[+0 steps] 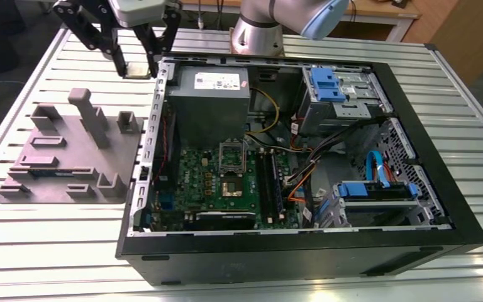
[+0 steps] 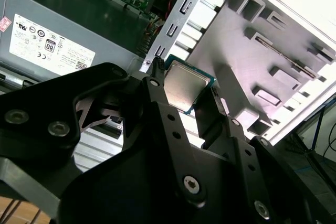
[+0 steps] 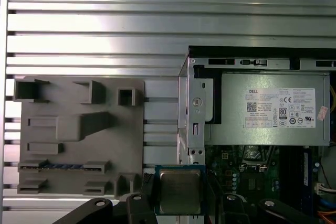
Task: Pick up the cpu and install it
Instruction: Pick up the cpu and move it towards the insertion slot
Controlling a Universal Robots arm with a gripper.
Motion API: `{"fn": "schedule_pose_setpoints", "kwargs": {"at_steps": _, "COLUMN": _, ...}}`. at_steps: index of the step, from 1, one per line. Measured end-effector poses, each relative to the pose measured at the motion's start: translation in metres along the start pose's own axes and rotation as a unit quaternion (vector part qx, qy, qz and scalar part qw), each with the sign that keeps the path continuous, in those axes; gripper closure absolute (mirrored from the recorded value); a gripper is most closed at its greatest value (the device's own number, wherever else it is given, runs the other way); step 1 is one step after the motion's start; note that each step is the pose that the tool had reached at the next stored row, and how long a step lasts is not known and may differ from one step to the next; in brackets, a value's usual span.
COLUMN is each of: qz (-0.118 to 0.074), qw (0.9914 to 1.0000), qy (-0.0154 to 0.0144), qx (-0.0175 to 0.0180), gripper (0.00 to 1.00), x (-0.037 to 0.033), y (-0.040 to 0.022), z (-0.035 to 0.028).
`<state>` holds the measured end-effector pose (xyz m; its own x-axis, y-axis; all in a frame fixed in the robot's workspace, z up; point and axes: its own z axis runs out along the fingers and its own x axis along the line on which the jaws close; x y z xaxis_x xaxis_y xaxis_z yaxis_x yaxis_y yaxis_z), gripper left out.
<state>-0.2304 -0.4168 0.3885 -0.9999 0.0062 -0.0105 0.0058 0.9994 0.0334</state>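
Gripper [image 1: 138, 66] hangs over the slatted table [image 1: 57, 251] just outside the open computer case [image 1: 309, 261]; the grey tray [image 1: 65, 157] lies beside the case (a gap from its wall), the power supply [image 1: 209, 94] fills the case corner nearest the gripper, and the cpu [image 3: 180, 191] sits clamped between the narrowed fingers [image 2: 157, 98], just outside that case wall

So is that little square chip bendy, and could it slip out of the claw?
Probably stiff, not bendy: the cpu looks like a flat, metal-topped square with straight edges. Likely light too, being tiny beside the grey tray. It might slip, since the gripper pinches it just by its thin edges and its top looks smooth.
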Motion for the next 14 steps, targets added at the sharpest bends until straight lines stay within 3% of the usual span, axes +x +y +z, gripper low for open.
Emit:
{"fn": "schedule_pose_setpoints", "kwargs": {"at_steps": 4, "qz": 0.000, "qw": 1.00000, "qy": -0.0001, "qx": -0.0001, "gripper": 0.53, "x": -0.0011, "y": -0.0006, "z": 0.0000}}
{"fn": "schedule_pose_setpoints", "kwargs": {"at_steps": 9, "qz": 0.002, "qw": 1.00000, "qy": -0.0001, "qx": -0.0001, "gripper": 0.53, "x": -0.0017, "y": -0.0065, "z": -0.0001}}
{"fn": "schedule_pose_setpoints", "kwargs": {"at_steps": 14, "qz": 0.002, "qw": 1.00000, "qy": -0.0001, "qx": -0.0001, "gripper": 0.53, "x": -0.0090, "y": -0.0066, "z": -0.0001}}
